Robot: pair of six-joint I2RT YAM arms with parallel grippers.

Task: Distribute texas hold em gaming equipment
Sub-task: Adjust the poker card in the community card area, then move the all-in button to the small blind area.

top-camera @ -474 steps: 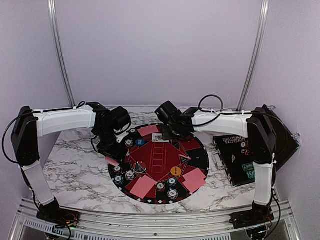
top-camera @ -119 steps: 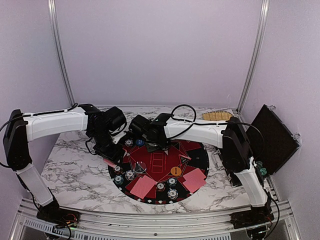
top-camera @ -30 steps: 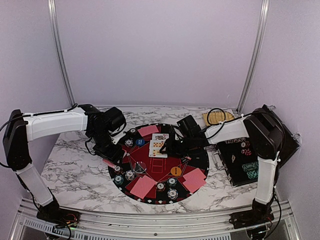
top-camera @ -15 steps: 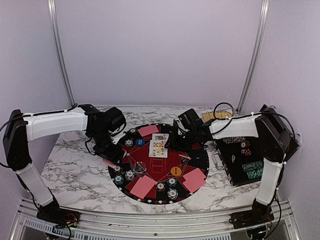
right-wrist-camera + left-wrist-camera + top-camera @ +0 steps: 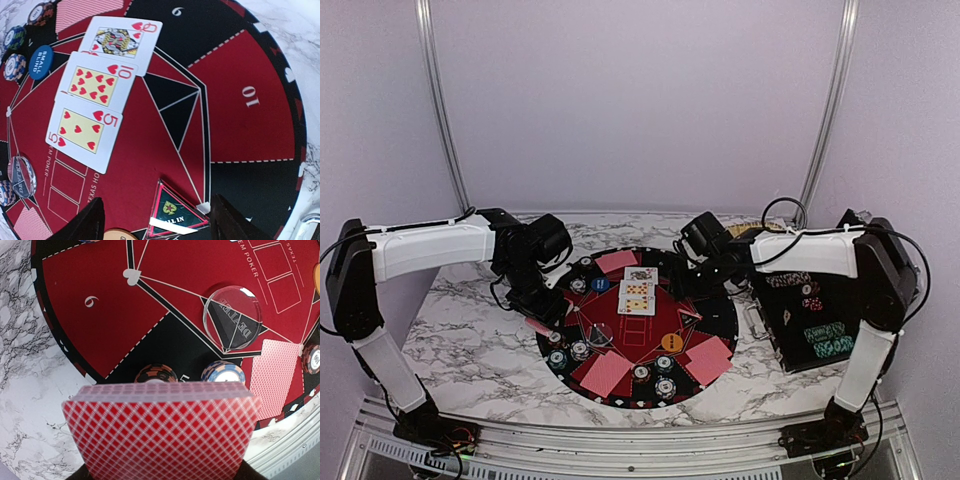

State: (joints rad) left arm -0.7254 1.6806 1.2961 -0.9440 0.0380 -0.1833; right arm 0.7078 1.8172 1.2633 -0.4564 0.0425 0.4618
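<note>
Over the round mat (image 5: 720, 318) on the marbled table (image 5: 470, 340), seen from above, both arms reach in. The left end effector (image 5: 542, 305) hangs at the mat's left edge, and the right end effector (image 5: 695, 277) is above its far right part. Face-up cards (image 5: 636, 287) lie in a short row just beyond the mat's centre. Face-down cards (image 5: 606, 372) with pink backs lie at its near left, its near right and its far side. Chip stacks (image 5: 665, 388) dot the rim, and an orange button (image 5: 671, 341) sits just on the near side of centre. A black case (image 5: 805, 320) sits just off the mat's right edge.

From the left wrist, that end effector is clamped on a thick deck (image 5: 160, 432) of red-backed cards, held above the mat's rim. Past the deck two chip stacks stand on the mat, and further in lies the clear dealer button (image 5: 231, 320).

From the right wrist, the fingers (image 5: 90, 220) stand wide apart with nothing between them, above the mat. The queen (image 5: 122, 40), ten (image 5: 97, 80) and five (image 5: 85, 130) of hearts overlap in a line. A blue small-blind button (image 5: 42, 62) lies just beside the ten, on its rim side. A triangular all-in marker (image 5: 172, 217) lies on the mat below the gap.
</note>
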